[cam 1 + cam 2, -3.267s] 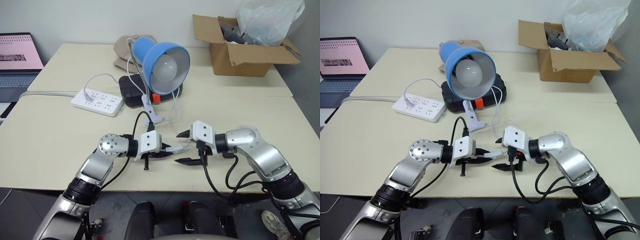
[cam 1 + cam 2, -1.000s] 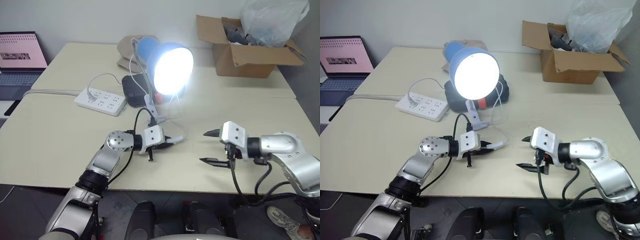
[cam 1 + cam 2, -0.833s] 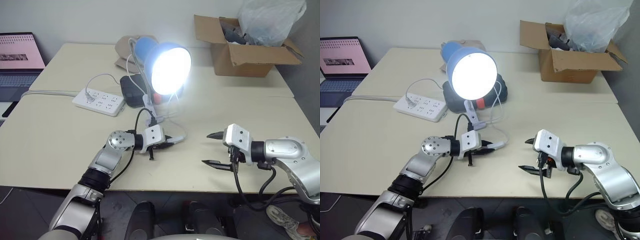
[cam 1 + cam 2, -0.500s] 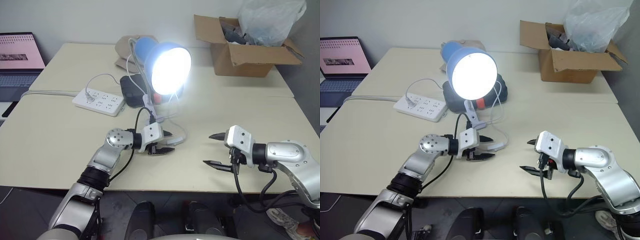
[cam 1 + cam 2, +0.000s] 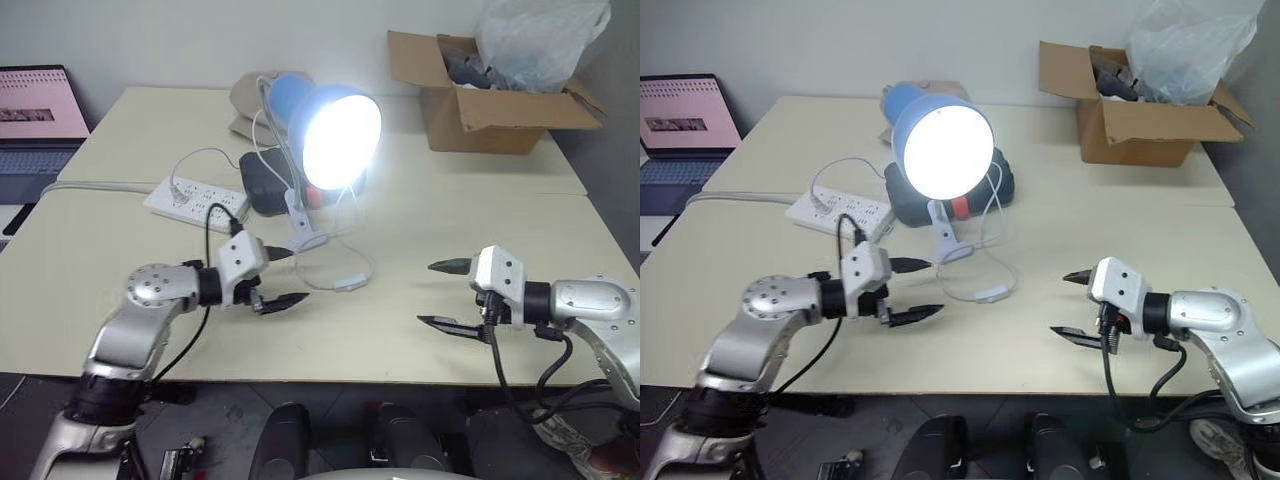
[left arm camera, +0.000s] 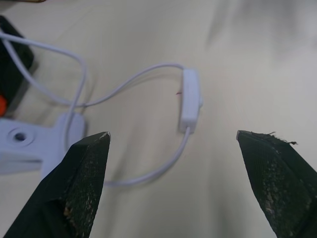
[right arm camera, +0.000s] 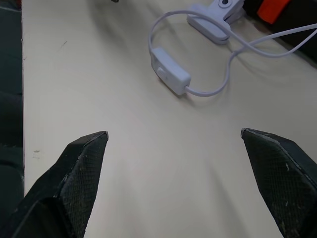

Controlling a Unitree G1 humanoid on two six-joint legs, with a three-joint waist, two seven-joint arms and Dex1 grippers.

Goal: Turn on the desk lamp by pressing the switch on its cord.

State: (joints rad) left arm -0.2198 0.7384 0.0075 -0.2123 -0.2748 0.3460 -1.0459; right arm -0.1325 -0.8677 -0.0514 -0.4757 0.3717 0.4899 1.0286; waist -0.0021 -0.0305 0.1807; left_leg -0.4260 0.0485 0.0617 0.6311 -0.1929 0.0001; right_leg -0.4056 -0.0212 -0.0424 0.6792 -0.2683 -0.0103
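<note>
I see the lamp (image 5: 335, 130) lit at upper centre, the switch (image 5: 348, 283) lying free on the desk (image 5: 500, 230), both end effectors, left (image 5: 277, 276) and right (image 5: 440, 294), gaping empty.

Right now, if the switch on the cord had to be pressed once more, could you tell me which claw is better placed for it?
Probably the left claw: it hangs open close beside the switch, which lies free on the table with the desk lamp already lit. The right claw, also open, sits farther off across bare tabletop.
</note>
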